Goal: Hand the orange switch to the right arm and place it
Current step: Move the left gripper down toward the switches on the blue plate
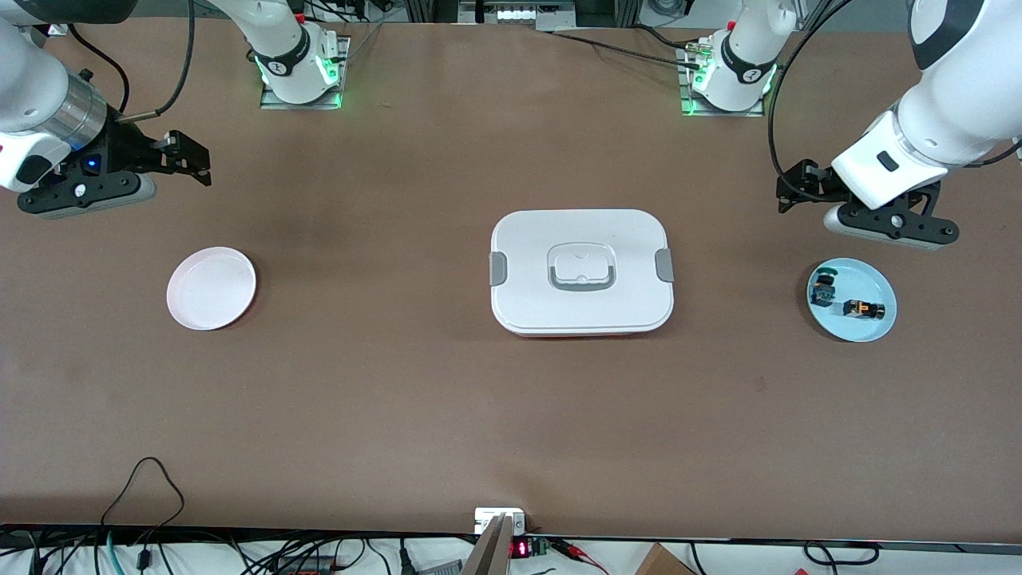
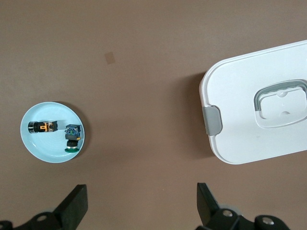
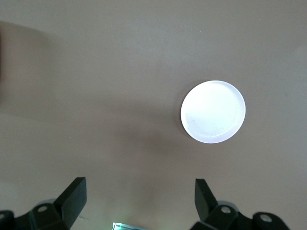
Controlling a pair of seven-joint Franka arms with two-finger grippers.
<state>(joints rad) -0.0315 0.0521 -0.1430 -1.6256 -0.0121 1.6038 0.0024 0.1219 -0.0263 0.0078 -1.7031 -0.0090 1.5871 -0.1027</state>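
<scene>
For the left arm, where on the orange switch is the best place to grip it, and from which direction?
Probably from straight above, jaws closing across the short width of the orange switch at its orange middle. It lies flat on its side on the blue plate, long axis along the plate. The black-and-teal component lies apart from it, leaving room. The left gripper, open, hovers over the table beside the plate.

I see a white lidded box (image 1: pixel 581 271) with grey side clips mid-table, an empty white plate (image 1: pixel 211 287) toward the right arm's end, and — toward the left arm's end — a pale blue plate (image 1: pixel 869 323) carrying a black-and-teal component (image 1: pixel 822 288).
</scene>
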